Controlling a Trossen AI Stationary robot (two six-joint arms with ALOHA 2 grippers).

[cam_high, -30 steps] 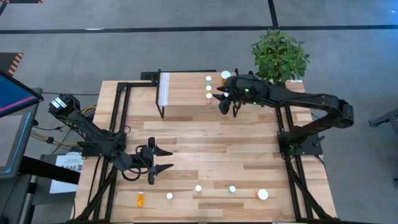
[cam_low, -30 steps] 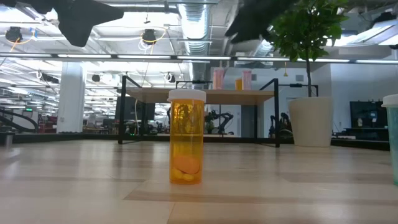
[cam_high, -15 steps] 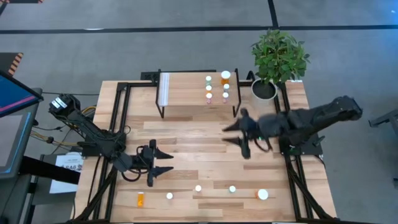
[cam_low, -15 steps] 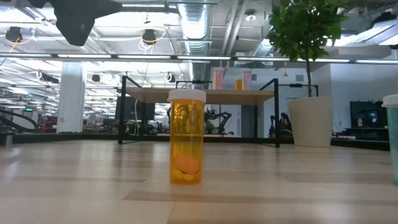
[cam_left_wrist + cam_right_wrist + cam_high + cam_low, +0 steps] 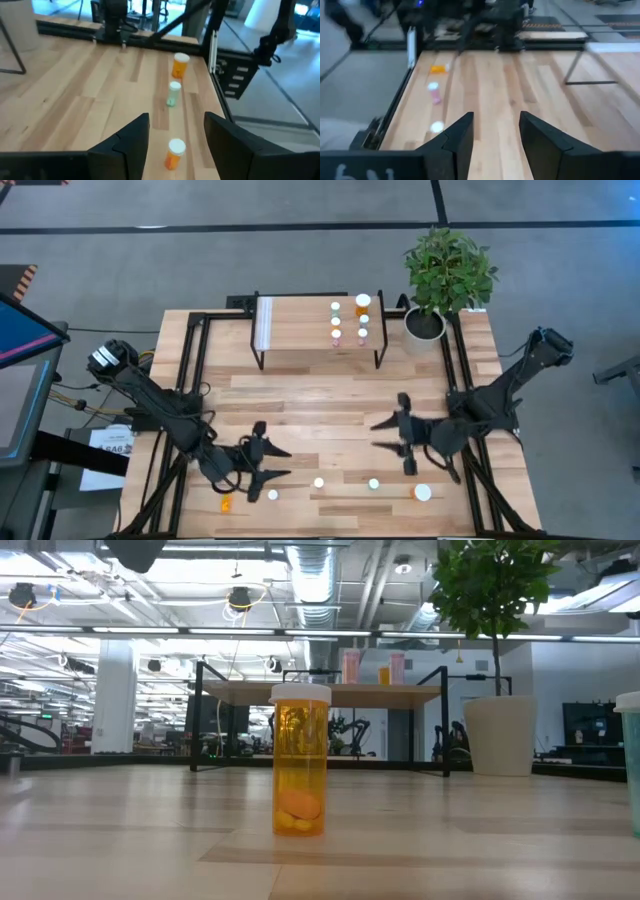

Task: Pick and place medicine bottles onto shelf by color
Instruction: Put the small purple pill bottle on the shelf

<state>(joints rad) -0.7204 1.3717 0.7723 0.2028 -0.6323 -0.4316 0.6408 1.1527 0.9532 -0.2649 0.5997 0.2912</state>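
high view: the left hand (image 5: 262,463) hovers parted and empty over the surface (image 5: 300,395), just above a lying orange bottle (image 5: 226,504) and a white-capped bottle (image 5: 272,495). more bottles (image 5: 373,484) stand along the near edge. the right hand (image 5: 393,435) hangs parted, empty. 6 bottles (image 5: 349,321) stand on the shelf (image 5: 300,328).

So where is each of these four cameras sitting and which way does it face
High: overhead, straight down; both arms, shelf.
Low: tabletop height, looking across at an orange bottle; an arm's dark tip up top.
Left wrist: past the left fingers toward three bottles.
Right wrist: past the right fingers along the table.
Shared: high and low both show the plant.
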